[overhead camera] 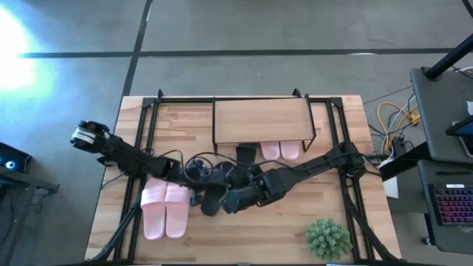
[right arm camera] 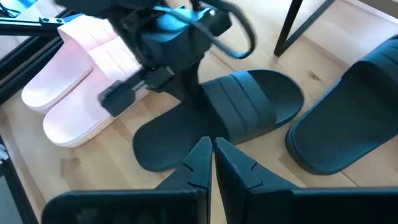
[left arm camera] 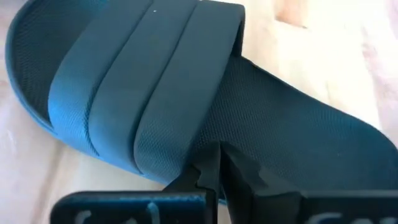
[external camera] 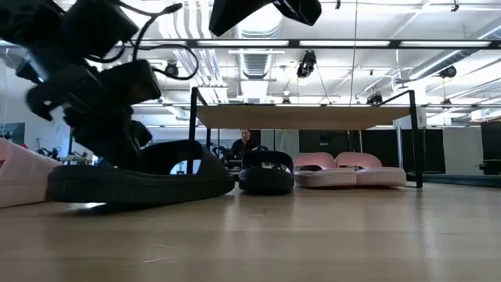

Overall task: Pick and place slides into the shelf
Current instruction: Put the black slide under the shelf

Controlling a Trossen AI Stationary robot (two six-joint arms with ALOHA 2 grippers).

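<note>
One black slide point(overhead camera: 211, 201) point(right arm camera: 217, 121) lies sole-down on the table in front of the shelf point(overhead camera: 262, 120). My left gripper point(left arm camera: 217, 152) point(right arm camera: 193, 102) is shut, with its tips down at this slide's side rim beside the strap. My right gripper point(right arm camera: 211, 146) is also shut and hovers above the slide's heel end, touching nothing. A second black slide point(overhead camera: 245, 154) and a pink pair point(overhead camera: 279, 151) lie under the shelf's top board. Another pink pair point(overhead camera: 164, 210) lies on the table's near left. My left gripper's shut fingertips stand at the black slide's side rim point(left arm camera: 186, 165), right by the root of the strap. They come from above, slanting from the table's left. The slide lies flat on the table point(external camera: 141, 178). Whether the tips touch it, I cannot tell.
A spiky green plant point(overhead camera: 327, 238) stands at the table's near right corner. Black frame rails run along both sides of the table point(overhead camera: 140, 140). Bare wood lies between the plant and the black slide. A person sits in the room far behind the shelf point(external camera: 245, 142).
</note>
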